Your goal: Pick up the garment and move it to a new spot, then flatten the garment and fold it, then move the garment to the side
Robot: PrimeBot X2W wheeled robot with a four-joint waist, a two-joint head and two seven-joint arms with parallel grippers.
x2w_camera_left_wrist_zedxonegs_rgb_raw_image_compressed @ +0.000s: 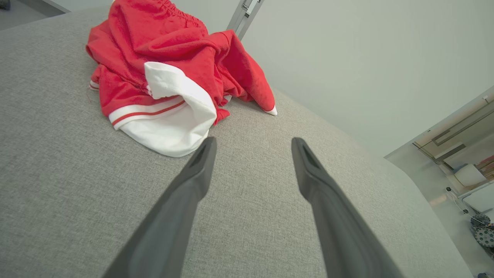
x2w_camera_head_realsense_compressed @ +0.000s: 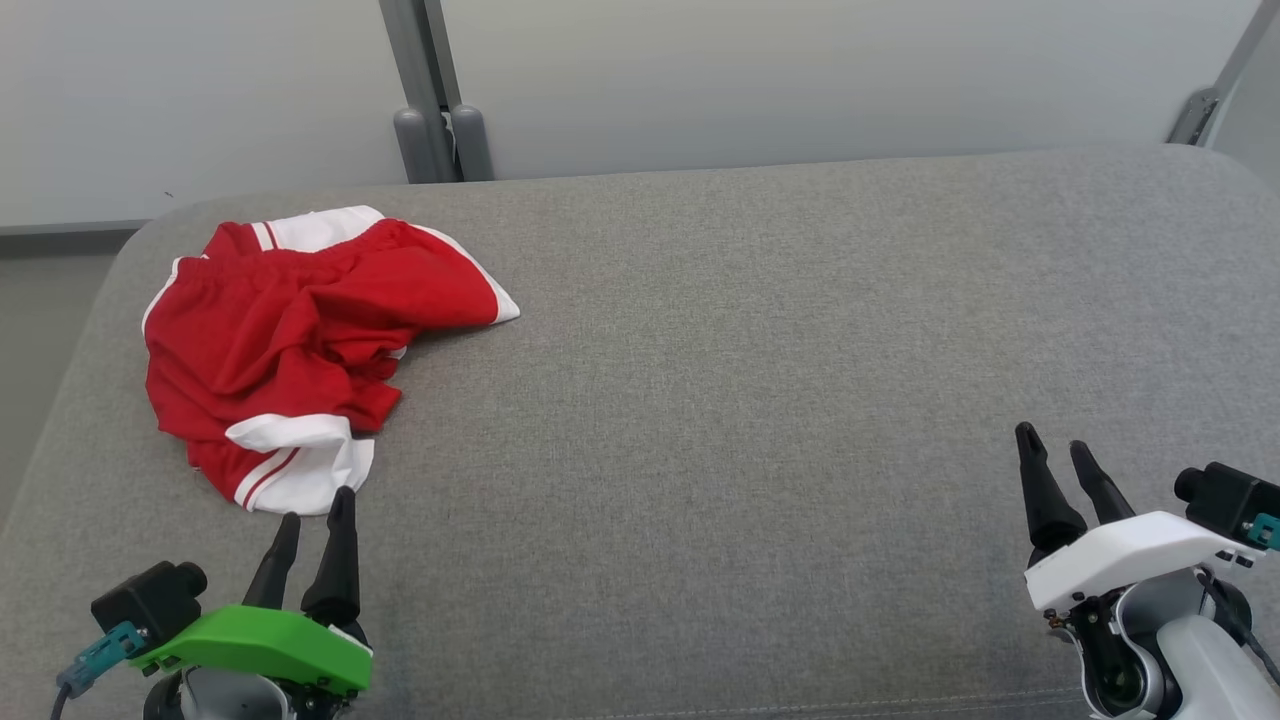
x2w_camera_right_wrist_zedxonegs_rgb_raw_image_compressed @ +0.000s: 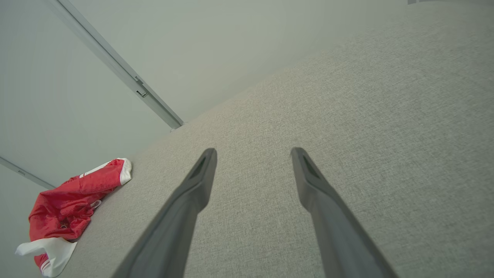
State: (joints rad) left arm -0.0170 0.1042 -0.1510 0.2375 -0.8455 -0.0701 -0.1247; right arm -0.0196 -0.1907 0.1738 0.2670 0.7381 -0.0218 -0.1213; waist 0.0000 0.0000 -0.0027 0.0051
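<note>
Garment (x2w_camera_head_realsense_compressed: 290,340), upper left of head view: reading as soft matt cloth, red with white panels, lying creased; waistband is showing gathered.

Seat (x2w_camera_head_realsense_compressed: 750,400): showing as grey woven cloth with a coarse visible weave, matt, lying flat.

Posts (x2w_camera_head_realsense_compressed: 437,100), upper centre: looking like grey metal, giving a dull sheen.

Wall (x2w_camera_head_realsense_compressed: 800,80): appearing pale, smooth, matt.

Left gripper (x2w_camera_head_realsense_compressed: 316,505): fingers (x2w_camera_left_wrist_zedxonegs_rgb_raw_image_compressed: 185,200) are looking dark, smooth, matt; green cover (x2w_camera_head_realsense_compressed: 260,645) is reading as smooth plastic.

Right gripper (x2w_camera_head_realsense_compressed: 1050,438): white cover (x2w_camera_head_realsense_compressed: 1120,555) is showing as smooth plastic, slightly glossy.
</note>
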